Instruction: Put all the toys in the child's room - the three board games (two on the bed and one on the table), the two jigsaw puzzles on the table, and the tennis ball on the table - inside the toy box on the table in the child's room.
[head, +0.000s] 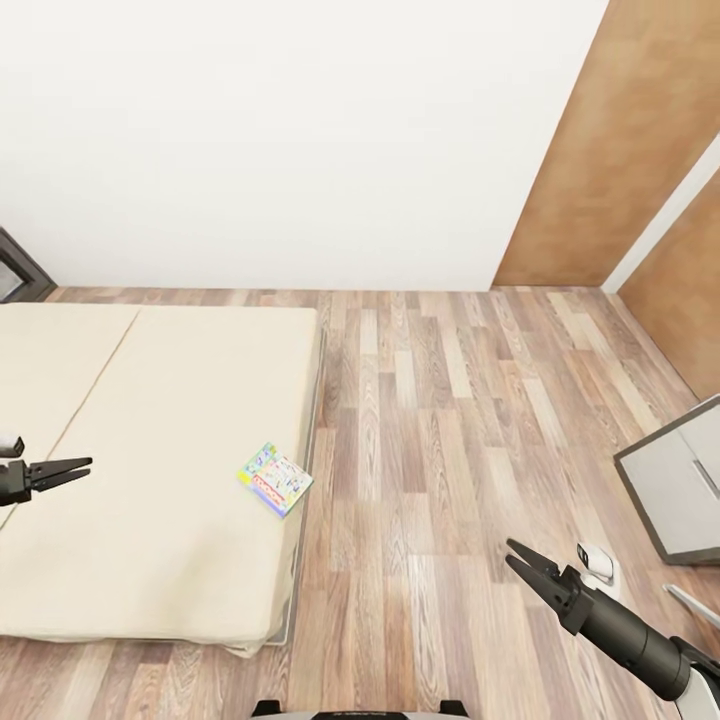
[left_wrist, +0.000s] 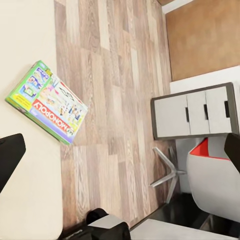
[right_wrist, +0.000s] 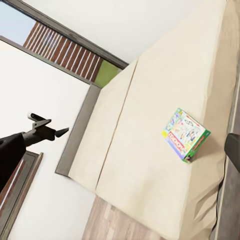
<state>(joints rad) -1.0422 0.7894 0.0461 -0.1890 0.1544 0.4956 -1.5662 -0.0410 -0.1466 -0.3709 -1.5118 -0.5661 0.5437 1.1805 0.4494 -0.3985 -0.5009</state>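
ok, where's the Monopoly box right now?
Head view: the Monopoly box lies flat on the bed, near its right edge beside the wood floor, between both grippers.

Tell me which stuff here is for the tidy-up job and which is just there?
For the job:
- green Monopoly board game, near the bed's edge
- bed

Just there:
- grey drawer cabinet
- wood-panel door
- wood floor
- chair
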